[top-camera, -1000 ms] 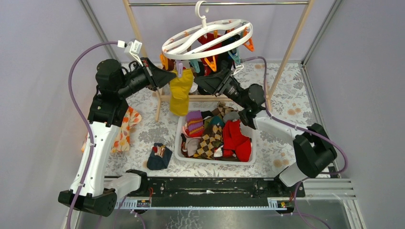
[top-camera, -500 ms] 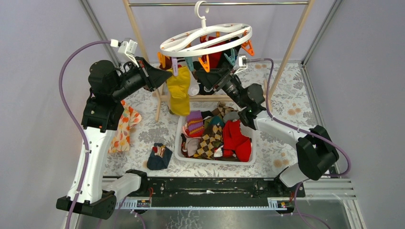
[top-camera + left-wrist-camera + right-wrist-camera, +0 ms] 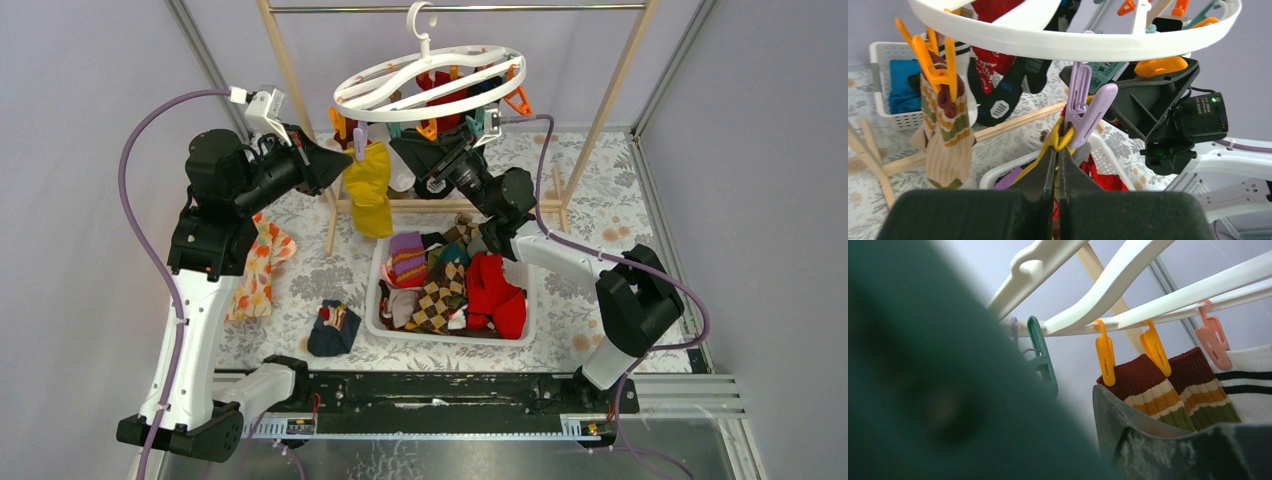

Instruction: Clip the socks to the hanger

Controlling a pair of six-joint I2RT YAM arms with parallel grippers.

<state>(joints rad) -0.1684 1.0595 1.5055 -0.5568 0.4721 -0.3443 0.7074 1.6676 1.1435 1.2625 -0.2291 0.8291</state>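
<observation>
Since a second ago your right arm has swung in to the left, its elbow drawn closer to the basket, and your left arm has shifted slightly left with its sock.

Your left claw (image 3: 1058,152) is pinched tight on the bunched cuff of a yellow knitted sock (image 3: 1052,144), its two dark wedge-shaped fingers pressed together with only fabric between them. Just above the fingertips hangs a smooth lilac plastic clip (image 3: 1083,112), and its lower ends meet the same bunch of yellow knit. The clip dangles from the white plastic oval ring hanger (image 3: 1073,44), which hangs by its hook from the metal rod of a wooden-framed rack (image 3: 605,110). From above, the rest of the yellow sock drapes limply below the ring's near-left rim.

A ribbed sock banded in brown, cream and olive (image 3: 943,140) hangs from an orange clip (image 3: 943,65) to the left, and a black sock (image 3: 998,97) hangs behind it.

Your right claw (image 3: 402,150) sits under the ring's middle, just beside the yellow sock. A blurred dark teal mass covers about the left half of its wrist view, so you cannot tell how its fingers stand.

A mixed heap of soft socks (image 3: 450,285) fills the white slotted plastic basket (image 3: 452,339) on the floral-patterned bench (image 3: 600,215).
</observation>
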